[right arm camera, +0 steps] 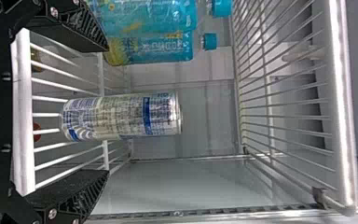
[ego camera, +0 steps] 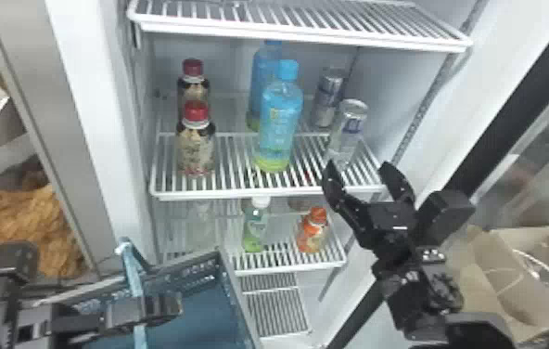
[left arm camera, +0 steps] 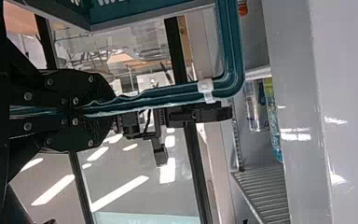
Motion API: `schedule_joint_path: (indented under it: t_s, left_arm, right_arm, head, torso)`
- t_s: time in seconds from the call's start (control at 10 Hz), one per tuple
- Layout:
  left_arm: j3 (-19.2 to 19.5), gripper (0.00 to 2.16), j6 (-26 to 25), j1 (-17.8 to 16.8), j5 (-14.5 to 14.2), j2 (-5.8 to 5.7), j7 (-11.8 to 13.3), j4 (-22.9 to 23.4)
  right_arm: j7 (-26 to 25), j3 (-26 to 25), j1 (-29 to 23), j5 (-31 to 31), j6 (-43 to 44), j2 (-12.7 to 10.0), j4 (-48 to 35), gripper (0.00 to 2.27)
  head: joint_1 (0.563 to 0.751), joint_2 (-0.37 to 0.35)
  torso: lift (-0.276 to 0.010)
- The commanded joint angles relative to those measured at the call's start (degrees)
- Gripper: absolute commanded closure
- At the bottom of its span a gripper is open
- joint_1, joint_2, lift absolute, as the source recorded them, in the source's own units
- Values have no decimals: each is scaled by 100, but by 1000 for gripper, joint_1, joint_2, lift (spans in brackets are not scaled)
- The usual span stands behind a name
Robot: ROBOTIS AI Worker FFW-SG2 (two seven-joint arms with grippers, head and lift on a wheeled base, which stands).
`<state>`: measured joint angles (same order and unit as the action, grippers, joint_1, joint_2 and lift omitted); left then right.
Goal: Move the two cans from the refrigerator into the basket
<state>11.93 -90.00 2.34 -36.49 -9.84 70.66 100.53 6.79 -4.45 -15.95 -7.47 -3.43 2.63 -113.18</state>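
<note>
Front can stands upright, dead ahead of the open right gripper

The left gripper [left arm camera: 107,111] is closed on the handle [left arm camera: 233,46] of the basket [ego camera: 236,297]. The rear can [ego camera: 328,100] stands behind and left of the front can [ego camera: 347,132], which is near the shelf's [ego camera: 259,192] front right corner. The right gripper [ego camera: 358,163], nearer both, has fingers apart, apparently just short; straight forward should straddle the can's upright axis.
</note>
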Motion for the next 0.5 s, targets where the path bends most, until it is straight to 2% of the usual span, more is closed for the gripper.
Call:
schedule_joint_path:
  t_s: [0.0, 0.4]
  left_arm:
    - [7, 1190, -3, 5, -7, -9, -8, -6]
    - [-16, 1190, -3, 5, -7, -26, -26, -6]
  right_arm:
    - [-2, 0, 231, -7, -163, 9, 188, 128]
    - [-11, 23, 878, -30, -275, 62, 708, 128]
  head:
    - [695, -211]
    - [695, -206]
  torso:
    - [-25]
    - [-25]
